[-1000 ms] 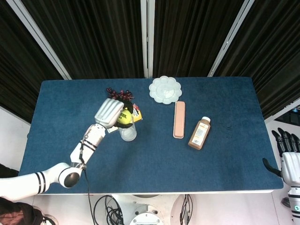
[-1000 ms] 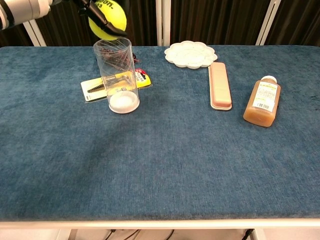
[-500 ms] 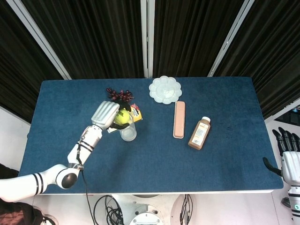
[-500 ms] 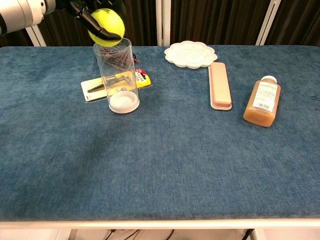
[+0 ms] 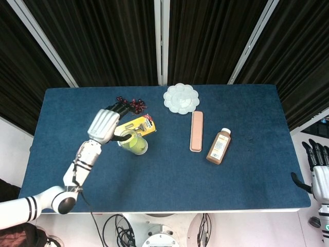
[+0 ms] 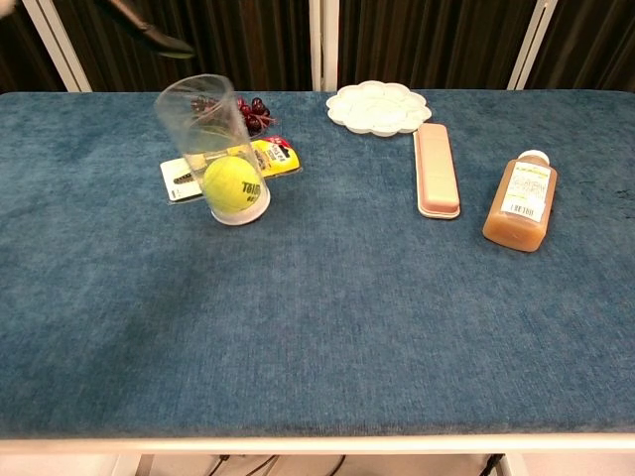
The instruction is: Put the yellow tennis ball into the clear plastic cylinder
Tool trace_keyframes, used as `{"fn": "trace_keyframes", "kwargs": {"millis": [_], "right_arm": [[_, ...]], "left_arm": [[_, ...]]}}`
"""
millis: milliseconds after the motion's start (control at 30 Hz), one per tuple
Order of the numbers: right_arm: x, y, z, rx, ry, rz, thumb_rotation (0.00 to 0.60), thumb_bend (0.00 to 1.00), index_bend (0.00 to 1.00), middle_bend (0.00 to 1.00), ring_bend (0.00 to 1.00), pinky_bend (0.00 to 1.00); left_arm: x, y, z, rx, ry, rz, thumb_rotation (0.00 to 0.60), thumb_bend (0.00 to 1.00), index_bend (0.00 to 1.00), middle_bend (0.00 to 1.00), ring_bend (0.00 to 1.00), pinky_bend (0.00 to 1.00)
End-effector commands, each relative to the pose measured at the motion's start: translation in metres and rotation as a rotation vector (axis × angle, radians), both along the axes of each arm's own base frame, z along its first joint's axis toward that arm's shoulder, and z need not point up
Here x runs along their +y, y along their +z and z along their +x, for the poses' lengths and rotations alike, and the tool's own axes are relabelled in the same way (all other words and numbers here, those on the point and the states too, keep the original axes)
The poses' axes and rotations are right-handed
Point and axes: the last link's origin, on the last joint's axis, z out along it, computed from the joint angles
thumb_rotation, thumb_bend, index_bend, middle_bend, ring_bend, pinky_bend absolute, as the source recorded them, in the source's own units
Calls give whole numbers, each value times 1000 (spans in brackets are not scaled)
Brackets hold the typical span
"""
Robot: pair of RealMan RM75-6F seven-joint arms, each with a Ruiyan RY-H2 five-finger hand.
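Note:
The yellow tennis ball (image 6: pixel 230 183) lies at the bottom of the clear plastic cylinder (image 6: pixel 203 129), which leans with its mouth toward the left. From above, the ball (image 5: pixel 135 144) shows through the cylinder (image 5: pixel 131 141). My left hand (image 5: pixel 104 125) hovers just left of the cylinder's mouth, its fingers spread and holding nothing. Its thumb reaches toward the rim, and I cannot tell whether it touches. In the chest view only dark fingertips (image 6: pixel 151 36) show at the top left. My right hand (image 5: pixel 320 172) hangs off the table's right edge, fingers extended and empty.
A yellow carded tool (image 6: pixel 268 159) and dark red berries (image 6: pixel 248 107) lie just behind the cylinder. Further right are a white flower-shaped palette (image 6: pixel 379 107), a pink case (image 6: pixel 437 171) and an orange bottle (image 6: pixel 520 202) lying on the blue table (image 6: pixel 327 317).
My left hand has let go of the ball, which dropped to the cylinder's bottom. The hand drew back to the left, and the cylinder now leans left.

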Motion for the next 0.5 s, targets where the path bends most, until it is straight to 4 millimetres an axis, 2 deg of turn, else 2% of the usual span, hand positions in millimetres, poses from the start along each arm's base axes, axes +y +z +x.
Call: {"fn": "trace_keyframes", "kwargs": {"millis": [33,167,233,333,400,500], "right_arm": [[3,0,-2,3,13,8,600,204,0,0,0,0],[6,-3,-5,7,11,25,600,195,0,0,0,0],[8,-3,-7,12,6,31,600,195,0,0,0,0],[8,-5,-8,18,-1,39,600,195,0,0,0,0],[9,-8,-7,22,-6,54,600,195,0,0,0,0],[9,-12,-5,21,-1,65,600,195,0,0,0,0]], "left_arm": [[-41,23,-48,217,-34,113,600,138,264,215,135,267],[-83,38,-102,285,52,157,600,138,212,144,56,175],[-105,43,-127,297,111,162,600,139,144,66,13,129],[-128,47,-150,325,144,185,600,139,79,1,0,70],[-146,50,-170,347,208,199,600,139,68,0,0,42],[-160,54,-189,316,297,203,600,139,64,0,0,30]]}}
